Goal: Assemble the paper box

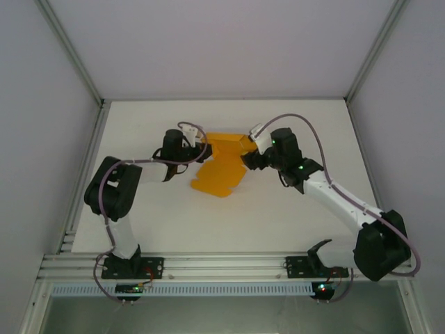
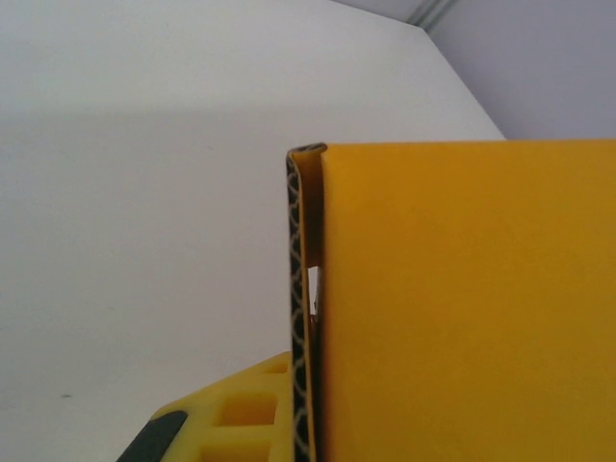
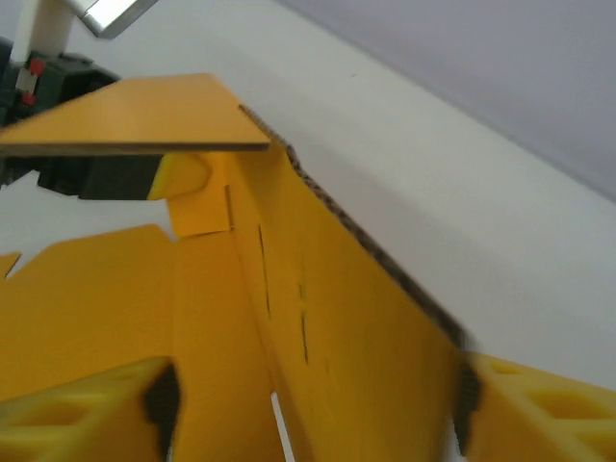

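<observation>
Left gripper (image 1: 201, 149) clenched on paper box (image 1: 219, 178) wall, right gripper (image 1: 247, 161) released astride a fold; box judged light, floppy, best pinched near creases.

Orange paper box (image 1: 221, 168) part-folded on table (image 1: 278, 216); left gripper (image 1: 201, 150) at its left end, right gripper (image 1: 248, 156) at right end
</observation>
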Available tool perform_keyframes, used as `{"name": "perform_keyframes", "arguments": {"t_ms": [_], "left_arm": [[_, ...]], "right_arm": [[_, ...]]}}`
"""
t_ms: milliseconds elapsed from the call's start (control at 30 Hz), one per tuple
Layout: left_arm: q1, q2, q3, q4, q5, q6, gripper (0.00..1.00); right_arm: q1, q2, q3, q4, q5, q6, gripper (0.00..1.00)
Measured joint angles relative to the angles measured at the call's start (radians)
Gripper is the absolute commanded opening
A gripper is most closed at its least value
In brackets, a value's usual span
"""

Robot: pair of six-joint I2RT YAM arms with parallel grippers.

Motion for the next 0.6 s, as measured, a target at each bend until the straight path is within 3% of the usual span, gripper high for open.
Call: {"name": "perform_keyframes", "arguments": {"t_ms": [133, 333, 600], "left_arm": [[0.0, 0.0, 0.001, -0.018, 0.033, -0.014, 0.0], [-0.001, 0.009, 0.045, -0.092, -0.002, -0.051, 0.0], [-0.046, 0.016, 0.193, -0.371, -0.202, -0.066, 0.0]], "right_arm": [[-0.003, 0.025, 0.013, -0.01, -0.045, 0.028, 0.33], [-0.003, 0.051, 0.013, 0.014, -0.076, 0.053, 0.11], [0.033, 0.055, -0.038, 0.109, 0.006, 0.087, 0.05]]}}
